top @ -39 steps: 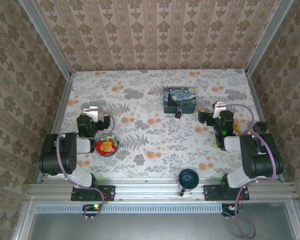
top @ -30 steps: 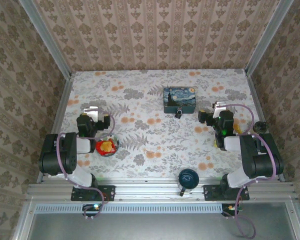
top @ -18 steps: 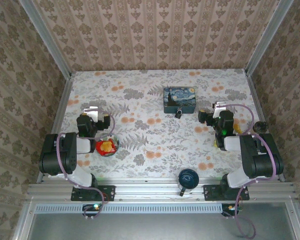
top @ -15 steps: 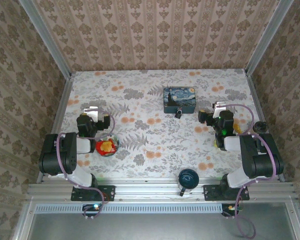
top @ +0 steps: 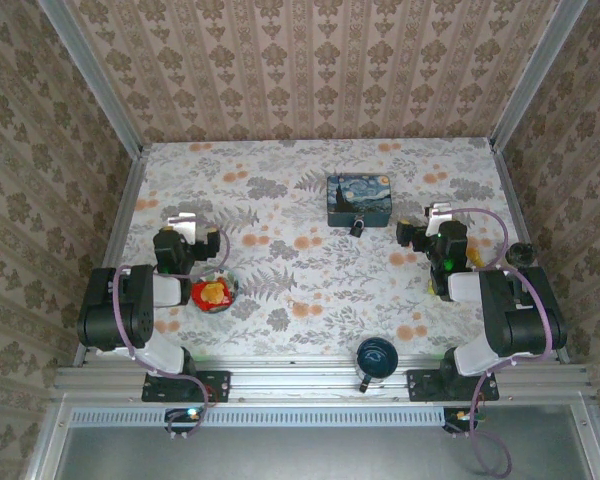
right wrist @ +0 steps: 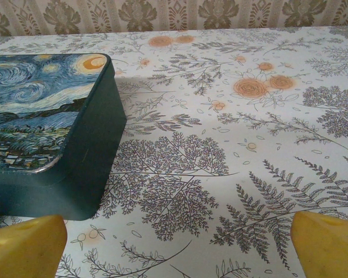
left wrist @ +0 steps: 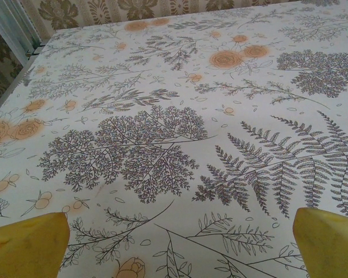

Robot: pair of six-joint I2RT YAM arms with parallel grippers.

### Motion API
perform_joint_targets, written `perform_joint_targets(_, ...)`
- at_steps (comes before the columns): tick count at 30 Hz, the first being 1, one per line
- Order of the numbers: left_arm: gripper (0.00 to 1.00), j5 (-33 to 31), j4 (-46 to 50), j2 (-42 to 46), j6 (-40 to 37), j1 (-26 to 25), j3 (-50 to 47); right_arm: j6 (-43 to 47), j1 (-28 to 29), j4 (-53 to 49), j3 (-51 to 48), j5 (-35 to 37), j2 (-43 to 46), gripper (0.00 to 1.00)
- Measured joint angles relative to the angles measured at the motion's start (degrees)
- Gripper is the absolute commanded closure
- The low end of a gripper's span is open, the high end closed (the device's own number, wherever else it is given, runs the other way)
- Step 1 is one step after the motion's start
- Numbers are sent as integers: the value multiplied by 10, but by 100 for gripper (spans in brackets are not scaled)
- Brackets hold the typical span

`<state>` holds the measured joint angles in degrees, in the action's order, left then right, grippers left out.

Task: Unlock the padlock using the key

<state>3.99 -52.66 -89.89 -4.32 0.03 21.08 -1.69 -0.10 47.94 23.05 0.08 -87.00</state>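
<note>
In the top view the padlock [top: 357,228] is too small to show whether its shackle is closed. The tin [right wrist: 35,110] runs off the right wrist view's left edge.
</note>
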Motion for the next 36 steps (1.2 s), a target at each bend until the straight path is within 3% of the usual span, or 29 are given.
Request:
perform_joint_targets(7, 0, -16, 7, 21, 1, 0, 0, 0, 1, -10, 3, 5, 0, 0)
perform_joint_targets(16, 0, -54, 56, 142, 7, -3, -1, -7, 2, -67, 20, 39, 22, 0)
perform_joint_targets(28, 0, -84, 285, 346, 75, -23, 49, -59, 6, -253, 72, 133, 167, 0)
perform_joint_targets(32, 0, -82, 353, 398, 104, -63, 66, -88, 17, -336, 99, 157, 207, 0)
perform_joint_targets(36, 0, -86, 417, 428, 129, -144, 67, -113, 63, -432, 131, 190, 228, 0)
